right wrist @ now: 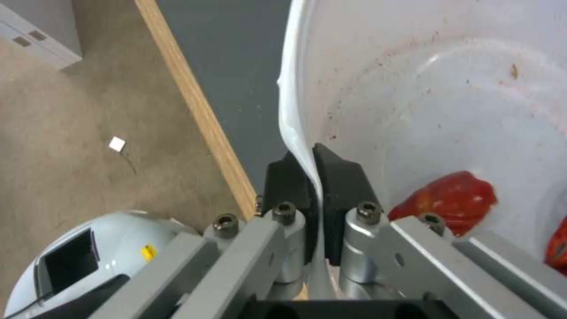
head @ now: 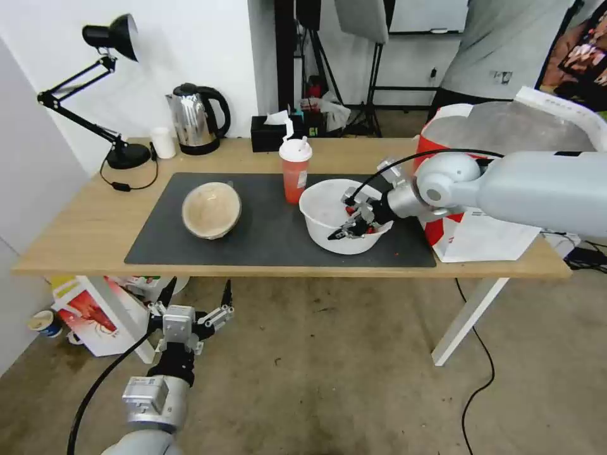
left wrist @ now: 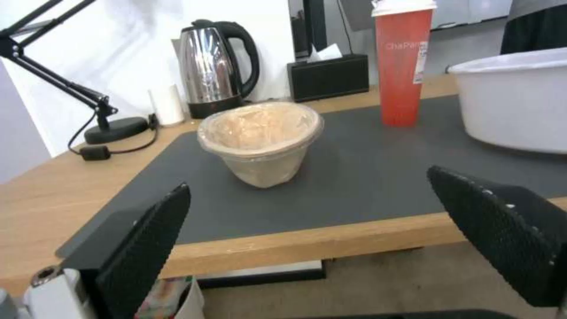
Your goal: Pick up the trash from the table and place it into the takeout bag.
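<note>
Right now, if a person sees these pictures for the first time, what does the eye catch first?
The right gripper is clamped on the rim of the big white bowl on the grey mat, red scraps inside. Behind it stands the red drink cup; the left gripper hangs open in front of the table's front edge.

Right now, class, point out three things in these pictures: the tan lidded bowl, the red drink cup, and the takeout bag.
tan lidded bowl (left wrist: 260, 141): left wrist view, on its film-covered top.
red drink cup (head: 294, 177): head view, on its red side wall.
takeout bag (head: 506, 126): head view, on its silver foil lining.
</note>
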`<state>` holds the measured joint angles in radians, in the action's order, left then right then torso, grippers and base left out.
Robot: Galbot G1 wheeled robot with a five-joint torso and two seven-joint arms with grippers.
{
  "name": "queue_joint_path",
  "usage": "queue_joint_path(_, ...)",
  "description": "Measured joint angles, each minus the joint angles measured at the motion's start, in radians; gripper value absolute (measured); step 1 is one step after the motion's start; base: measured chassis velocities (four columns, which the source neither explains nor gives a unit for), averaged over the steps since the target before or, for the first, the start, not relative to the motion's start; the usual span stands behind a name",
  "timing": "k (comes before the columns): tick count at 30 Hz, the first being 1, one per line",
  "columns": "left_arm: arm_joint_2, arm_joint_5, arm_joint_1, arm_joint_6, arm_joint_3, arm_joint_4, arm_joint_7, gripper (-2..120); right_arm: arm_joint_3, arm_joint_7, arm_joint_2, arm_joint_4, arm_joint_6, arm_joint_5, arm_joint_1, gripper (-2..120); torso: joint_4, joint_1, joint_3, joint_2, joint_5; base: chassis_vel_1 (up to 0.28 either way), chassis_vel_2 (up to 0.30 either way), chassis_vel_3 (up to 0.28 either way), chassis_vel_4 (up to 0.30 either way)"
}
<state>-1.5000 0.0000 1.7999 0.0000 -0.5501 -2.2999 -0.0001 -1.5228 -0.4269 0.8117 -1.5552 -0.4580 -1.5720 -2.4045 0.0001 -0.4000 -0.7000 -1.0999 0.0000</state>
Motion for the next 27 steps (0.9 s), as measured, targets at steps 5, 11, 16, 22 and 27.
queue_joint_path(5,0.0,0.0,0.0,0.0,0.0,0.0,0.0,100,0.008,-0.001,-0.009,-0.01,-0.001,-0.001,0.015,0,0.0,0.0,0.0,0.0,0.0,0.0,0.0,0.0,0.0)
queue_joint_path(11,0.0,0.0,0.0,0.0,0.0,0.0,0.0,100,0.019,-0.006,-0.023,-0.023,-0.003,-0.001,0.039,0,-0.0002,0.0,0.0,0.0,0.0001,0.0,0.0,0.0,0.0)
queue_joint_path(16,0.0,0.0,0.0,0.0,0.0,0.0,0.0,100,0.047,-0.023,-0.047,-0.046,-0.008,-0.003,0.106,0,-0.0001,0.0,0.0,0.0,0.0,0.0,0.0,0.0,0.0)
queue_joint_path(22,0.0,0.0,0.0,0.0,0.0,0.0,0.0,100,0.134,-0.052,-0.113,-0.121,-0.011,-0.006,0.245,0,-0.0001,0.0,0.0,0.0,0.0,0.0,0.0,0.0,0.0)
queue_joint_path(27,0.0,0.0,0.0,0.0,0.0,0.0,0.0,100,0.194,-0.09,-0.175,-0.175,-0.009,0.02,0.354,0,-0.0001,0.0,0.0,0.0,0.0001,0.0,0.0,0.0,0.0)
